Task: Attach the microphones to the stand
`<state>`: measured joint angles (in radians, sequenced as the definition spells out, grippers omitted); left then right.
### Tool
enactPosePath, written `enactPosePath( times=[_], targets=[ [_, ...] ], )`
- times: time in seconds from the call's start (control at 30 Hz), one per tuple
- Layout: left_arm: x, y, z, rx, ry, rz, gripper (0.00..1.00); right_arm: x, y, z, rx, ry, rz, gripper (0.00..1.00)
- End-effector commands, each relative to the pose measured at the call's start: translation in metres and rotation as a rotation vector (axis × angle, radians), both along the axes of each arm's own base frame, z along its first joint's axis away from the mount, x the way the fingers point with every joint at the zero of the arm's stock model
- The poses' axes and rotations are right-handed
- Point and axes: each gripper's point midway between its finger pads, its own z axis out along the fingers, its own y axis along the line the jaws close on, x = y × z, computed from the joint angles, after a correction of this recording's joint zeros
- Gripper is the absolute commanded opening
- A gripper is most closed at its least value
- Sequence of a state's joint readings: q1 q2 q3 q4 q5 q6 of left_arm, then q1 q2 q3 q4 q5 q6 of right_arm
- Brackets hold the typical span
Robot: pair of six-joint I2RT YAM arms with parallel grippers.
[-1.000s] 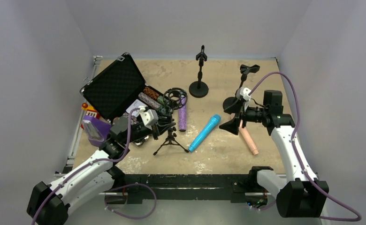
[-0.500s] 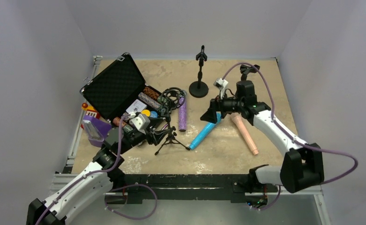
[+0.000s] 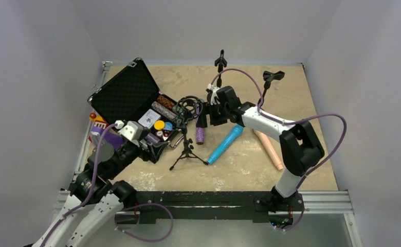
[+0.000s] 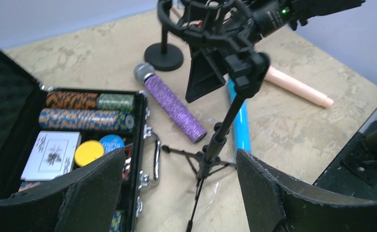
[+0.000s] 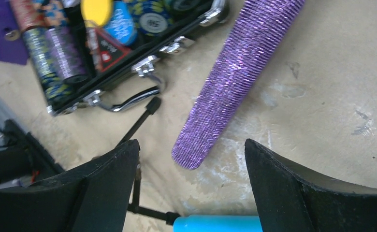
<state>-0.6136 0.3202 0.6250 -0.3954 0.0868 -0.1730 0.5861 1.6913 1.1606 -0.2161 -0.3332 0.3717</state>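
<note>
The glittery purple microphone (image 3: 200,135) lies flat beside the open case, its grey mesh head (image 4: 143,71) pointing away from me. The bright-blue microphone (image 3: 224,145) and the peach-pink one (image 3: 269,149) lie to its right. A black tripod stand (image 3: 187,150) with a ring mount (image 3: 189,105) stands upright in front of the purple microphone. My right gripper (image 3: 204,117) hangs open over the purple microphone's tail end (image 5: 203,137), which lies below its fingers (image 5: 109,179). My left gripper (image 4: 181,160) is open and empty, drawn back from the tripod's pole (image 4: 224,126).
An open black case (image 3: 126,98) of poker chips and cards sits at the left, with a purple box (image 3: 105,140) by the table's left edge. A round-base stand (image 3: 220,60) and a clip-topped stand (image 3: 273,76) rise at the back.
My left gripper has opened, let go of the tripod stand and pulled back to the near left. My right arm has swung left from the pink microphone to over the purple one.
</note>
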Motion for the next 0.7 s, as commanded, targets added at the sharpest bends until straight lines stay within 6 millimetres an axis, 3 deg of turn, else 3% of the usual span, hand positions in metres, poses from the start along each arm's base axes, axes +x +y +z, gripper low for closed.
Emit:
enactPosePath(
  times=[0.0, 0.17, 0.3, 0.53, 0.67],
  targets=[
    [-0.004, 0.03, -0.034, 0.104, 0.141, 0.133, 0.88, 0.016, 0.003, -0.01, -0.096, -0.012, -0.121, 0.83],
    [-0.005, 0.033, -0.032, 0.09, 0.119, 0.139, 0.88, 0.005, 0.013, -0.036, -0.163, 0.011, -0.087, 0.74],
    [-0.005, 0.035, -0.027, 0.097, 0.091, 0.143, 0.88, -0.001, 0.02, -0.05, -0.199, 0.02, -0.068, 0.72],
    [-0.006, 0.032, -0.023, 0.085, 0.08, 0.126, 0.89, -0.004, 0.013, -0.089, -0.279, 0.077, -0.08, 0.63],
    [-0.009, 0.027, -0.02, 0.069, 0.075, 0.093, 0.89, -0.006, 0.0, -0.104, -0.324, 0.078, -0.086, 0.5]
  ],
)
